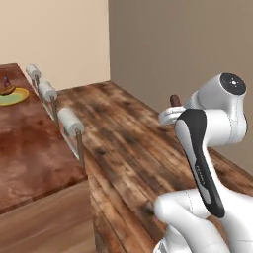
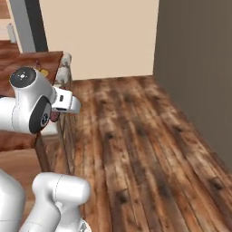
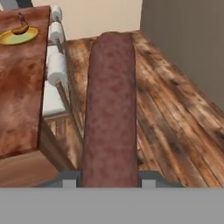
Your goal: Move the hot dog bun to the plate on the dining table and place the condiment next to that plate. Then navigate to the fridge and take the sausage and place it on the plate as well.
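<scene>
Over a floor of dark wooden planks, beside the end of a long reddish-brown worktop, the white arm stands folded. From the left base view it rises at the lower right, bends at a white elbow low in the picture, and runs a dark-fronted link upward to a rounded joint with a dark cap near the upper right. From there the wrist turns sideways, toward the worktop side of the room.

The hand is clamped on the sausage. In the hand view the sausage is a thick, mottled red-brown cylinder that starts between the two small dark finger tips at the bottom and runs straight up the middle of the picture, away from the camera. In the left base view a short dark red-brown end of it pokes up just behind the white wrist. In the right base view a small reddish patch shows below the wrist, but it is too small to say more.

The plate, yellow-rimmed with a pale green centre, lies on the far part of the worktop, well apart from the hand. The hot dog bun, tan-orange, lies on the plate. The condiment, a small dark red bottle, stands at the plate's far edge; whether it touches the plate I cannot tell.

Along the worktop's near side stand stools with white cylindrical backs on thin posts, in a row receding toward a beige wall.
</scene>
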Robot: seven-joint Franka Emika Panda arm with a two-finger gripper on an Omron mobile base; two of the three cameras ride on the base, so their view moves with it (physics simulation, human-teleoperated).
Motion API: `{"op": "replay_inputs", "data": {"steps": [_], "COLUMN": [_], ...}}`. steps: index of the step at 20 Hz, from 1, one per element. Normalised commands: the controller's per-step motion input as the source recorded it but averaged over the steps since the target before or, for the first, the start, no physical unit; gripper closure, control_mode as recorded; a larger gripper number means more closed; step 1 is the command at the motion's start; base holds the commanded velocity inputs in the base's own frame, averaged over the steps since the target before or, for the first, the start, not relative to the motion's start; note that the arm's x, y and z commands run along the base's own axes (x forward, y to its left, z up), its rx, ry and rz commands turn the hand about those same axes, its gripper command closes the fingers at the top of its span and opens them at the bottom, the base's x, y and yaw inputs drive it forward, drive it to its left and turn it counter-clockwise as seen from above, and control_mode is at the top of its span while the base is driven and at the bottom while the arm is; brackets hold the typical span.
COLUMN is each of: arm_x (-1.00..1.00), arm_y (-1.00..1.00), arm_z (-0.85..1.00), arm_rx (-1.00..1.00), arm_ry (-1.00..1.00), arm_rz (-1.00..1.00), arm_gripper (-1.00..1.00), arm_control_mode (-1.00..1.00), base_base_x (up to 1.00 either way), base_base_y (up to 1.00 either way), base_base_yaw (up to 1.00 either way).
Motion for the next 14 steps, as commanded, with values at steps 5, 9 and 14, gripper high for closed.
{"op": "replay_inputs", "data": {"steps": [5, 9, 14], "arm_x": [0.00, 0.00, 0.00], "arm_y": [0.00, 0.00, 0.00], "arm_z": [0.00, 0.00, 0.00], "arm_rx": [0.00, 0.00, 0.00], "arm_ry": [0.00, 0.00, 0.00], "arm_rz": [0.00, 0.00, 0.00], "arm_gripper": [1.00, 1.00, 1.00], "arm_control_mode": [1.00, 1.00, 1.00], "base_base_x": [0.85, 0.84, 0.84], "base_base_y": [-0.78, -0.72, -0.75], "base_base_yaw": [0.50, 0.54, 0.54]}}
